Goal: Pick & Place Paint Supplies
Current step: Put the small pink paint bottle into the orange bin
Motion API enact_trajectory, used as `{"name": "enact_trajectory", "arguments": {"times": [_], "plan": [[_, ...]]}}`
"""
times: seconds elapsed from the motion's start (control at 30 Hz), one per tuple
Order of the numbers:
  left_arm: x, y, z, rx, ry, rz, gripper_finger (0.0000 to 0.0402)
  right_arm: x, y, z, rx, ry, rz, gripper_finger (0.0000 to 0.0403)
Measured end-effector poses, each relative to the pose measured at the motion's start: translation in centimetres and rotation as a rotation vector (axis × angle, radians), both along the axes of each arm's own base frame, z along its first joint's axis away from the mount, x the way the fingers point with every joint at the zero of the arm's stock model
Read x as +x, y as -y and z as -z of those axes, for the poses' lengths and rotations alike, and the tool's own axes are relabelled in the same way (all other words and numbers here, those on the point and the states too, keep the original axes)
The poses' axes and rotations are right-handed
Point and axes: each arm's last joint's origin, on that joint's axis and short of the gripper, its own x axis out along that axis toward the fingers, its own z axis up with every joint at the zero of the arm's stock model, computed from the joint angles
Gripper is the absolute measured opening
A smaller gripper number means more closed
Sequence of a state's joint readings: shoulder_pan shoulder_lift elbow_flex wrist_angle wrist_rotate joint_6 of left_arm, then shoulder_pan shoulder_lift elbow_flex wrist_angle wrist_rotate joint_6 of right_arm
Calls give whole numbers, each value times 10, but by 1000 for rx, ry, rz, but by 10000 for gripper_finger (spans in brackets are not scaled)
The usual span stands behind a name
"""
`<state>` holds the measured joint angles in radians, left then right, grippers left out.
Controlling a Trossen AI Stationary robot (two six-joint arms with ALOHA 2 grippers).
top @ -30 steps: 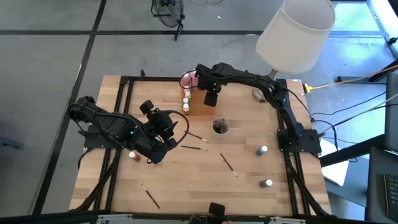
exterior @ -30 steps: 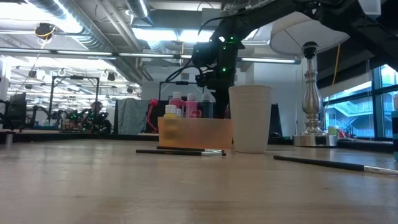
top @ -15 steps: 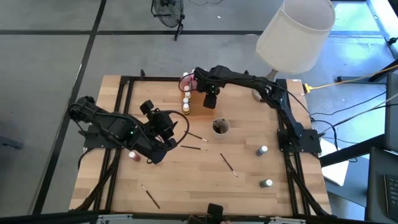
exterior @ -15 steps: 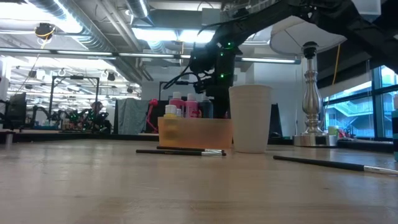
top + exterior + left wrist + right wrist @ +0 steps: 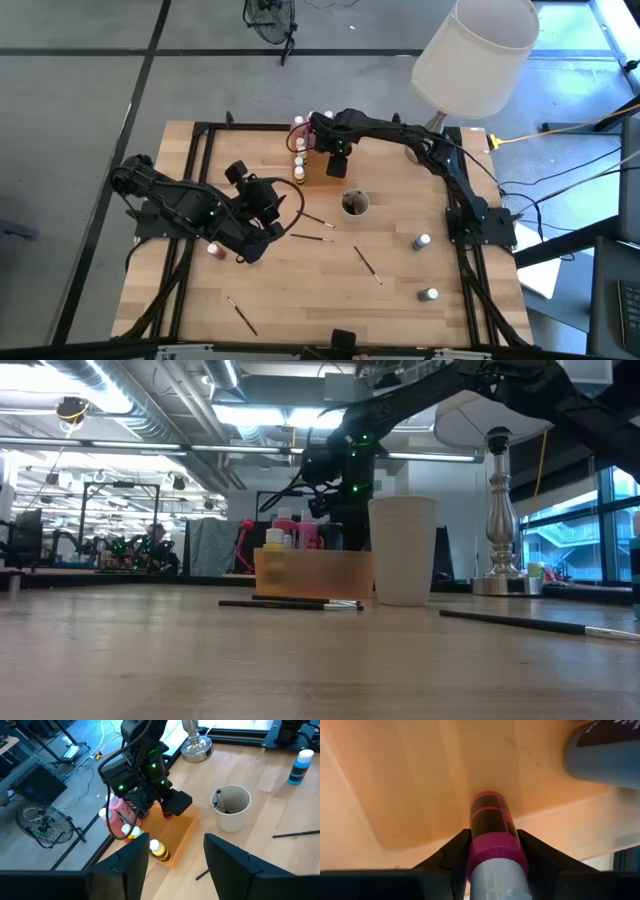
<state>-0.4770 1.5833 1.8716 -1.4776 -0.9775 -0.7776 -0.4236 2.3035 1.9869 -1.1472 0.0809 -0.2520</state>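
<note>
My right gripper [image 5: 337, 165] points down over the translucent orange tray [image 5: 322, 172] at the table's far middle, shut on a pink paint bottle [image 5: 492, 827] with a dark label. Several bottles [image 5: 298, 160] stand along the tray's left side, and a grey one [image 5: 605, 755] shows close by. My left gripper [image 5: 172, 865] hangs open in the air above the table's left half [image 5: 268, 205], touching nothing. Thin brushes [image 5: 312, 238] [image 5: 367, 263] [image 5: 241, 315] lie flat on the wood. My right gripper pinches the pink bottle between its two fingers, on the pink body just below the pale cap [image 5: 496, 855]. The fingers come from above, pointing down. The bottle hangs upright, cap up, its lower end [image 5: 487, 800] down in the tray; whether it touches the floor I cannot tell.
A round cup [image 5: 354, 204] with a brush in it stands just near of the tray. Loose bottles stand at the right [image 5: 422, 241] [image 5: 429, 294] and one by my left arm [image 5: 213, 248]. A lamp [image 5: 470, 55] rises at the far right corner.
My right gripper has sunk toward the orange tray with the pink bottle, still upright in its fingers.
</note>
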Motion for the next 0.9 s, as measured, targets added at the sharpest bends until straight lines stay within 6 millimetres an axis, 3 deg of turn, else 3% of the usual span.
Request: {"name": "enact_trajectory", "arguments": {"times": [0.9], "plan": [[-1,-1,1,8,-19,4,184,5,-14,5,18,-16,-33,200]]}}
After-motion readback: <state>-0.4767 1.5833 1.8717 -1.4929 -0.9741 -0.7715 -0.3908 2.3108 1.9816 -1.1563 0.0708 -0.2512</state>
